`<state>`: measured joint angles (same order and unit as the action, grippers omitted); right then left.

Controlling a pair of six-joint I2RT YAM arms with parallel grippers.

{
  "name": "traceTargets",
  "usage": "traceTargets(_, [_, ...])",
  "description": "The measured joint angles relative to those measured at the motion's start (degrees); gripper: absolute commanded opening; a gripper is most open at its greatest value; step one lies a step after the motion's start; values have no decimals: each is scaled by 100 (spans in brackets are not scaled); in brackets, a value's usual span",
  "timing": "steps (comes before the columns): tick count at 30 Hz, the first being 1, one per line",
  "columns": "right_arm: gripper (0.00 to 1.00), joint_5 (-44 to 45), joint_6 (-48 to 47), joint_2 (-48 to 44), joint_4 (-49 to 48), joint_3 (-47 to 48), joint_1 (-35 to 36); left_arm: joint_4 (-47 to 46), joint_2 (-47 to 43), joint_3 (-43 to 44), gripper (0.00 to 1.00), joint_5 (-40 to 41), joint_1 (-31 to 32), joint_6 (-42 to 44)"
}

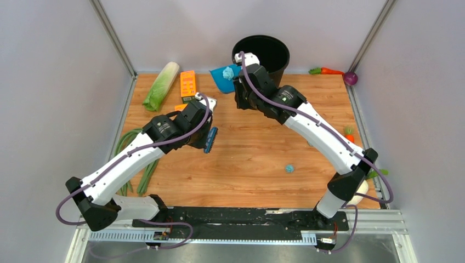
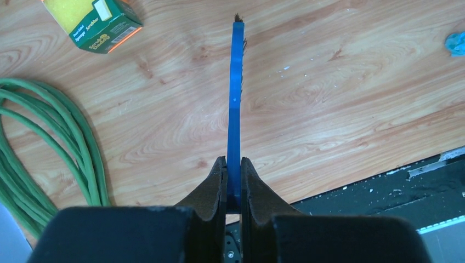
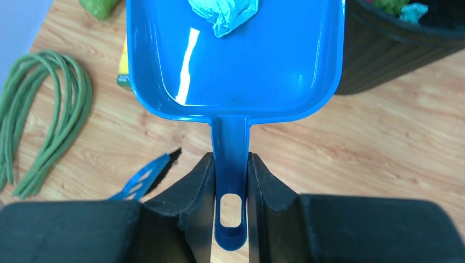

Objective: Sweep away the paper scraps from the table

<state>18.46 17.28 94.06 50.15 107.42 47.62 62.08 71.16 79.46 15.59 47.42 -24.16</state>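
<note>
Top view: the left gripper (image 1: pixel 207 133), closed on a blue brush (image 1: pixel 210 140), hangs over the left half of the table (image 1: pixel 247 159); the right gripper (image 1: pixel 237 82) clamps a blue dustpan (image 1: pixel 221 80) at the far edge, just beside a black bucket (image 1: pixel 268 52); a teal wad (image 1: pixel 228 73) sits in the pan; one loose scrap (image 1: pixel 289 168) lies toward the near edge, right of centre, well apart from the brush.

Left wrist view: the brush is seen edge-on, its bristles barely visible; the loose scrap (image 2: pixel 455 43) is cut off by the frame.

Right wrist view: both fingers press the dustpan handle; the wad is partly cropped at the pan's far end. The step in hand looks like emptying the pan; carrying it level over the bucket rim before tipping should keep the wad from rolling off; teal bits (image 3: pixel 414 11) inside the bucket are too cropped to identify; the arms may hide further scraps.
</note>
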Motion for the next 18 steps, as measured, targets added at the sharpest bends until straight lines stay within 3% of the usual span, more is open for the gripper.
traceTargets(18, [0,-527,-247,1469,20,2227,-905,221,-481,-280,0,44,0,-282])
